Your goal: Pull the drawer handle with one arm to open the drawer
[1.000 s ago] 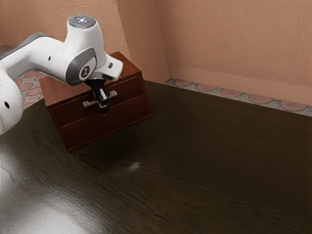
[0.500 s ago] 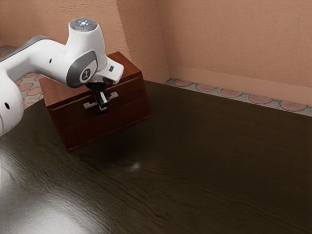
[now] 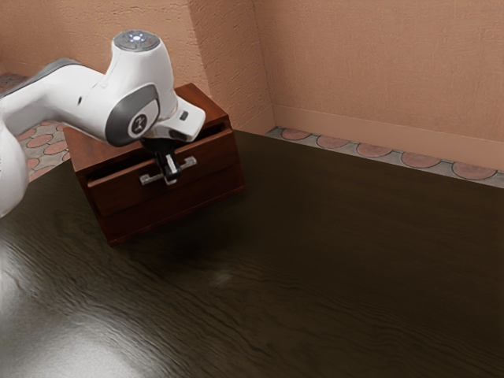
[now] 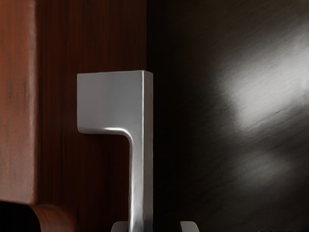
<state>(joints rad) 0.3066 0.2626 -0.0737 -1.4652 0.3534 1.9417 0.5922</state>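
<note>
A small dark red wooden cabinet [image 3: 118, 142] stands on the dark table toward the exterior view's left. Its upper drawer [image 3: 205, 153] sticks out a little from the cabinet front, leaving a dark gap along its top. A silver bar handle [image 3: 168, 171] runs across the drawer front. My black gripper [image 3: 168, 175] comes down from the white arm and is open around the middle of that handle, one finger hooked behind it. In the wrist view the silver handle [image 4: 136, 145] runs away from the hand along the red-brown drawer front [image 4: 72, 48], with two grey fingertips [image 4: 189, 226] at its near end.
The dark glossy table [image 3: 315, 268] stretches wide toward the exterior view's right and front. Orange walls [image 3: 378, 63] and a patterned floor strip [image 3: 394, 153] lie behind it. The lower drawer front [image 3: 173, 205] sits flush.
My gripper has drawn the handle outward toward the front, and the upper drawer has slid out of the cabinet a short way; a second ago it sat flush.
</note>
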